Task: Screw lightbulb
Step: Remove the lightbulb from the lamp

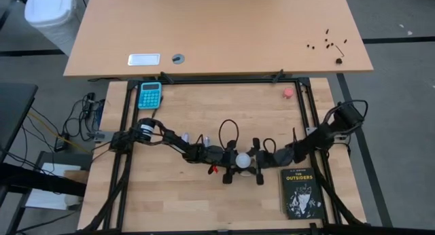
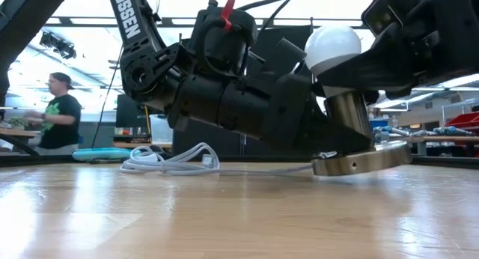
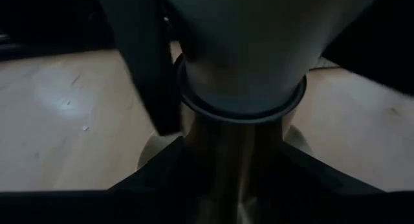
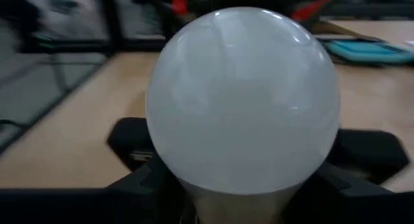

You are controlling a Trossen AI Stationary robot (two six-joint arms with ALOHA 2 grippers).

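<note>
Pale wooden planking forms the counter (image 1: 204,201), framed by black rails, with a workshop room seen behind it in the low view. Near the middle of this counter the two end effectors meet. The left end effector (image 3: 226,159) is seen closed around the brass-coloured socket stem (image 2: 348,117), just below the collar where the bulb sits, its dark fingers (image 3: 152,75) on either side of the stem. The right end effector (image 4: 242,185) is closed on the lightbulb (image 2: 332,46), gripping it low on the neck, with the white globe rising above the fingers. The lightbulb stands upright in the socket, whose round base disc (image 2: 363,159) appears slightly tilted, one edge apparently lifted off the counter. A white coiled cord (image 2: 168,160) lies on the counter behind. Farther out, a teal calculator (image 1: 149,94), a small pink-red round object (image 1: 288,93) and a black book (image 1: 300,193) lie well apart from the work. A person (image 2: 60,113) is seen in the room beyond. The screwing step is judged to be in hand; how deep the thread sits cannot be told. The next move calls for the bulb to be turned about its axis while the socket is held steady.
</note>
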